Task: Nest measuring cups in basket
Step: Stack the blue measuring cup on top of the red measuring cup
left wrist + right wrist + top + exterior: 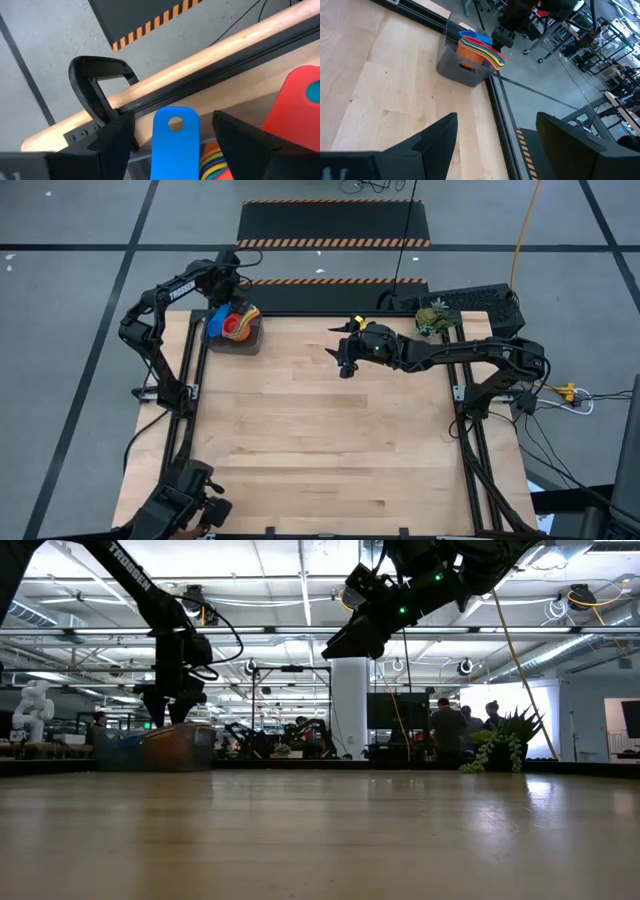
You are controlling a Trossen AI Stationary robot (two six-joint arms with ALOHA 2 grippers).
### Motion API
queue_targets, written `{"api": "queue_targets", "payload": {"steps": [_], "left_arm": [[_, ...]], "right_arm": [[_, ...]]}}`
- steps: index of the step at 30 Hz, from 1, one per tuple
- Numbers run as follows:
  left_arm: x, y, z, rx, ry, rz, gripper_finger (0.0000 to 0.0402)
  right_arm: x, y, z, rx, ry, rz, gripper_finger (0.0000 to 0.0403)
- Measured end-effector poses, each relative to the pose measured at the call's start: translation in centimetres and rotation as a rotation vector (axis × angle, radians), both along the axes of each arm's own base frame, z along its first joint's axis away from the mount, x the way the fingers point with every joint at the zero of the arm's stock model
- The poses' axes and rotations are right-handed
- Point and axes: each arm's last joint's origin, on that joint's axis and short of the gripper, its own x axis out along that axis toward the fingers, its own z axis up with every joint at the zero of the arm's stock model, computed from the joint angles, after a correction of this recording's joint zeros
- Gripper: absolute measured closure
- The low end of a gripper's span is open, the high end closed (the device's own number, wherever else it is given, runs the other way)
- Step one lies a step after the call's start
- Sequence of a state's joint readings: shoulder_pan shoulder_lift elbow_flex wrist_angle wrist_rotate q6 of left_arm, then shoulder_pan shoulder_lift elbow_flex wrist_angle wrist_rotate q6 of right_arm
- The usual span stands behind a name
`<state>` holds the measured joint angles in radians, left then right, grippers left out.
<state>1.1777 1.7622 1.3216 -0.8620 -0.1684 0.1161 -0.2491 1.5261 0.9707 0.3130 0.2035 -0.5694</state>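
Basket: we see the dark grey basket point(240, 340) on the desk point(320, 450) at its far left corner, close against the far edge rail.
Measuring cups: the measuring cups point(235, 323) sit stacked inside the basket; we make out blue, red, orange and yellow handles fanning over its rim point(479, 49).
Left gripper: the left gripper point(225, 298) hovers directly over the basket. In its wrist view a blue handle with a hole point(174, 145) lies between its two fingers point(107, 145), which stand wide apart; we cannot tell whether they touch the handle.
Red cup: a red cup handle point(295, 107) lies just beside the blue one, outside the fingers.
Right gripper: the right gripper point(345, 360) hangs above the desk near the middle of the far edge, well apart from the basket, its fingers point(437, 137) spread wide and holding nothing.
Plant: a green sprig point(434, 318) stands at the far right corner.
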Motion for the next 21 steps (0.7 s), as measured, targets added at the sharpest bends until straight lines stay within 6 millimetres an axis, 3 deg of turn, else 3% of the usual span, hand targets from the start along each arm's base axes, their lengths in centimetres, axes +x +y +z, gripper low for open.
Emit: {"api": "queue_targets", "payload": {"steps": [4, 13, 21], "left_arm": [[0.02, -0.02, -0.01, -0.003, -0.004, 0.001, 0.0138], [0.01, -0.10, -0.03, -0.013, -0.007, -0.002, 0.0220], [0.01, -0.10, -0.04, -0.014, -0.006, -0.003, 0.0256]], "right_arm": [[0.00, -0.01, 0.00, 0.000, 0.000, 0.000, 0.0138], [0.00, -0.01, 0.00, 0.000, 0.000, 0.000, 0.0138], [0.01, -0.01, 0.03, -0.001, -0.003, 0.000, 0.0138]]}}
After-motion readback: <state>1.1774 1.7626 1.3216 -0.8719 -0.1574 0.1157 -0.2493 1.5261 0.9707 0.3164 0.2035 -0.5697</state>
